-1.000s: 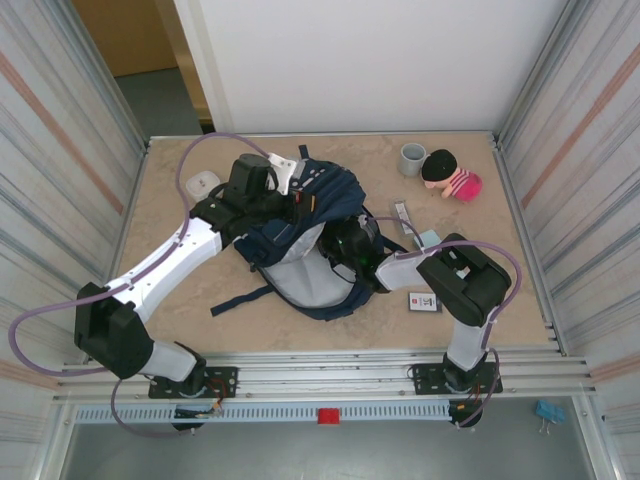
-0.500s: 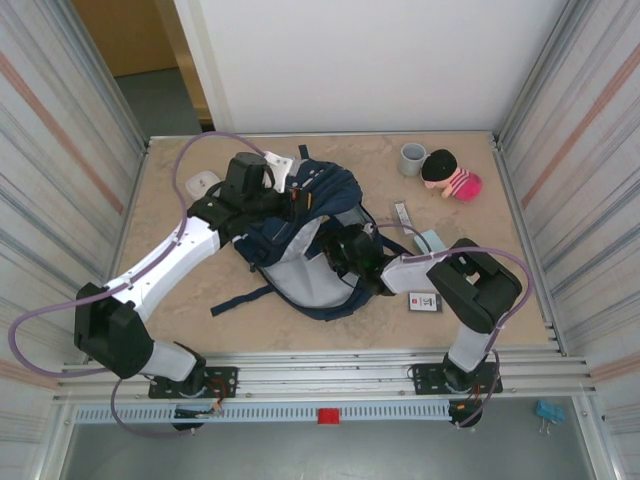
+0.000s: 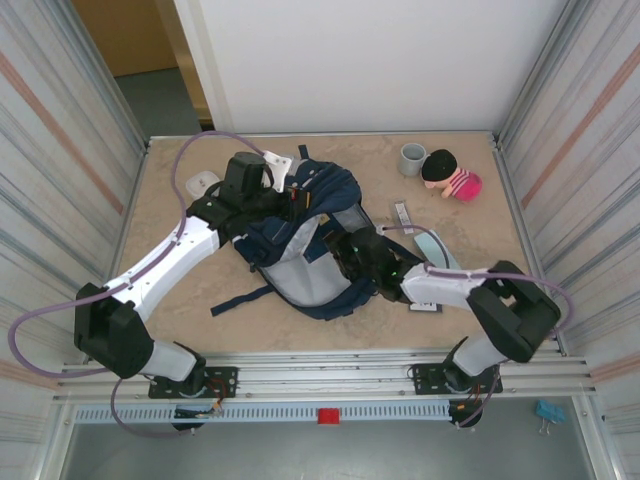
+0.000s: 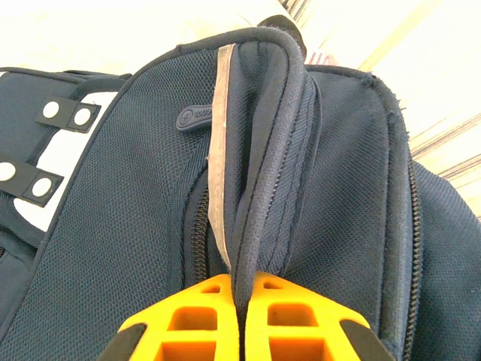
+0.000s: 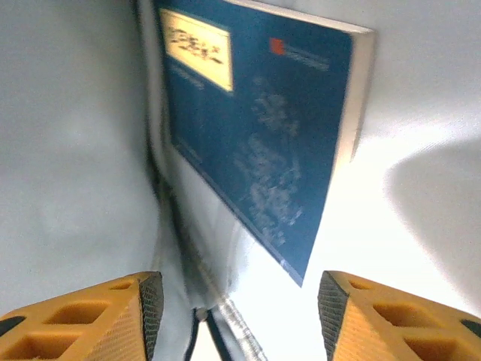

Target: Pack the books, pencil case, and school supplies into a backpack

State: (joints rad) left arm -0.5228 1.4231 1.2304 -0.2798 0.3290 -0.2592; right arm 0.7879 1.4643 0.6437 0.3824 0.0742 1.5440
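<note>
Backpack on the table (image 3: 480, 225): the left gripper (image 4: 240, 293) is pressed together on a fold of the navy backpack (image 4: 113, 226) at its zip edge. Inside the backpack, the right gripper (image 5: 237, 292) stands spread, its fingers clear of a dark blue book (image 5: 263, 128) lying against the grey lining (image 5: 68, 150). Right of the backpack, a pale teal book (image 3: 437, 247) and a grey-white bar (image 3: 402, 213) lie on the table.

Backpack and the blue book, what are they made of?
The backpack looks like matte woven navy fabric, probably nylon: a fine mesh weave and zipper show. The book seems paper or card with a smooth printed cover; its pale page edge shows.
</note>
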